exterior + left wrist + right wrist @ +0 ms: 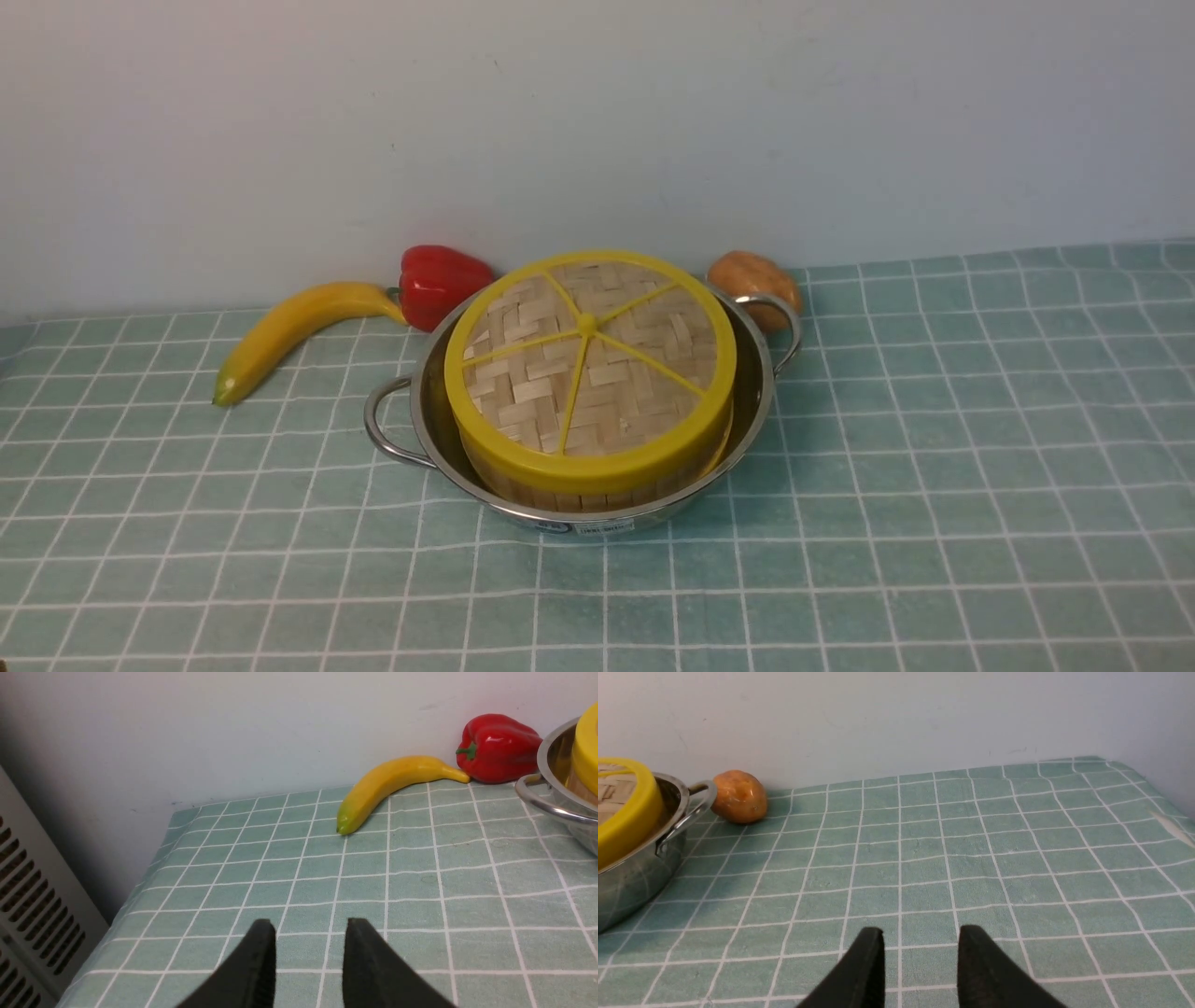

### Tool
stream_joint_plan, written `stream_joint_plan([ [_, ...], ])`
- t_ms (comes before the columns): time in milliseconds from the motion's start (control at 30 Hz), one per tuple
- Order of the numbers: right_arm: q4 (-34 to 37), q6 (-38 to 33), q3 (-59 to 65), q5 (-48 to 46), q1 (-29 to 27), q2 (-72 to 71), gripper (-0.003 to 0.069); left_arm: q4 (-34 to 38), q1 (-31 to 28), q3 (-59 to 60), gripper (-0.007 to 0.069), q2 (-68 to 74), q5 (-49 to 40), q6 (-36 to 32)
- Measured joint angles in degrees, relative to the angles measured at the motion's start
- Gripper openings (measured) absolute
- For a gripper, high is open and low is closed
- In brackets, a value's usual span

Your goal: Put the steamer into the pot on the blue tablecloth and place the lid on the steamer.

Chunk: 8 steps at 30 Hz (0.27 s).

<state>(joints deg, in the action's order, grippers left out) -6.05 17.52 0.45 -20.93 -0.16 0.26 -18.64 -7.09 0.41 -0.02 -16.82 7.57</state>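
Note:
The shiny pot (431, 439) stands mid-table on the blue tablecloth (934, 467). Inside it sits the steamer (523, 487), of which only a strip of slatted wall shows. The woven lid (588, 359) with its yellow rim and spokes lies on top of the steamer. Neither gripper appears in the front view. My left gripper (310, 927) hovers over bare cloth left of the pot (560, 812), open, nothing between its fingers. My right gripper (922, 931) hovers over bare cloth right of the pot (630, 882), also open and empty.
A banana (289, 327) and a red pepper (439, 280) lie behind the pot on the left, by the wall. A brown potato (752, 280) sits behind the right handle. A slatted vent panel (32, 905) stands beyond the cloth's left edge.

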Motion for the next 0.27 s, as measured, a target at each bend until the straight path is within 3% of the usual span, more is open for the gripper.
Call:
stream_joint_plan([
  [267, 0.0, 0.0, 0.0, 0.0, 0.0, 0.0, 0.0242, 0.0, 0.0, 0.0, 0.022, 0.0, 0.0, 0.0],
])
